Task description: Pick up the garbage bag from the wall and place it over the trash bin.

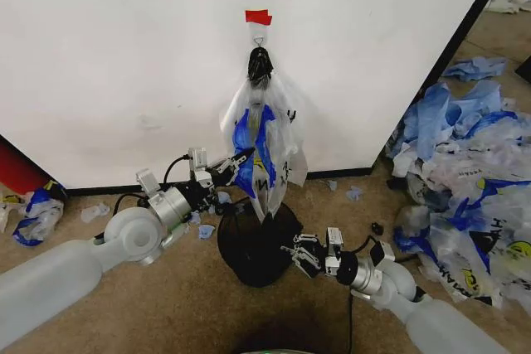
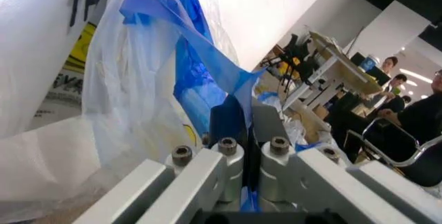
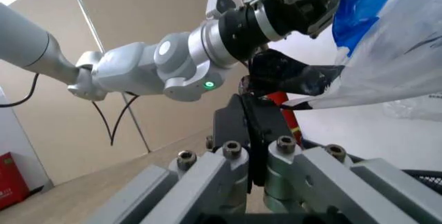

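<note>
The garbage bag [image 1: 267, 132], see-through with blue handles and black lettering, hangs from a small hook [image 1: 259, 39] under a red tape patch [image 1: 258, 16] on the white wall [image 1: 124, 55]. Its lower end is drawn to my right gripper's fingertips over the black wire-mesh trash bin [image 1: 255, 244] standing right below. My left gripper [image 1: 243, 158] is at the bag's left side, shut on a blue fold of the garbage bag [image 2: 207, 74]; its fingers [image 2: 228, 123] are pressed together with blue plastic between them. My right gripper [image 1: 297, 254] hovers at the bin's right rim, its fingers [image 3: 238, 125] shut on the bag's lower tip.
A large heap of blue-and-white bags [image 1: 465, 163] covers the floor at the right. Smaller scraps [image 1: 37, 213] lie at the wall's base on the left. The wall's black side edge [image 1: 465, 26] runs diagonally at the upper right. The floor in front of the bin is brown carpet.
</note>
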Robot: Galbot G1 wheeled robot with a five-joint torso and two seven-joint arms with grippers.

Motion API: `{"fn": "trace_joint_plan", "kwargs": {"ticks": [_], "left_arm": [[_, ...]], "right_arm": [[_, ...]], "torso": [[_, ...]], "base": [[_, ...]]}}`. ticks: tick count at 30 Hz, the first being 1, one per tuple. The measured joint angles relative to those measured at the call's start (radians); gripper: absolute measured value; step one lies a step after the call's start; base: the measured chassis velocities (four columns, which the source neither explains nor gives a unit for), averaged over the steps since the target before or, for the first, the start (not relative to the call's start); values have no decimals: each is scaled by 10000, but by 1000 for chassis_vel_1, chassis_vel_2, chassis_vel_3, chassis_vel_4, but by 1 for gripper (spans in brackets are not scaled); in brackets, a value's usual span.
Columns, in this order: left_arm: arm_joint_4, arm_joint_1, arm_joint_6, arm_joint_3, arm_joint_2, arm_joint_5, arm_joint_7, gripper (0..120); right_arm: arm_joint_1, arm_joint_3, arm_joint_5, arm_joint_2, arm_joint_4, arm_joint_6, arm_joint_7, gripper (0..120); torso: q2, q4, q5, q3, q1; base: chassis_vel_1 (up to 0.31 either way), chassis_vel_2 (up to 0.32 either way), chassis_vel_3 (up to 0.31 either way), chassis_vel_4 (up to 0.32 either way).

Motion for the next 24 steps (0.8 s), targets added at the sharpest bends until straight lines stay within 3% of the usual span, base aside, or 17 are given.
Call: {"fn": "trace_joint_plan", "kwargs": {"ticks": [3, 15, 17, 23, 24], "left_arm": [[-3, -10, -26, -10, 32, -9, -45, 0], [-112, 34, -216, -143, 82, -16, -260, 0], [-112, 33, -223, -151, 81, -15, -265, 0], [-131, 47, -316, -292, 82, 3, -402, 0], [-131, 47, -316, -292, 82, 3, -402, 0]], "right_arm": [[-78, 122, -137, -87, 43, 115, -2, 0], [-108, 1197, 632, -1527, 572, 406, 121, 47], [-99, 1275, 679, -1603, 583, 398, 103, 50], [-77, 1719, 1023, -2155, 443, 214, -140, 77], [-77, 1719, 1023, -2155, 443, 214, -140, 77]], "torso": [[0, 0, -1, 0, 0], [0, 0, 0, 0, 0], [0, 1, 0, 0, 0], [0, 0, 1, 0, 0], [0, 0, 1, 0, 0]], "base": [[0, 0, 0, 0], [0, 0, 0, 0], [0, 0, 0, 0], [0, 0, 0, 0], [0, 0, 0, 0]]}}
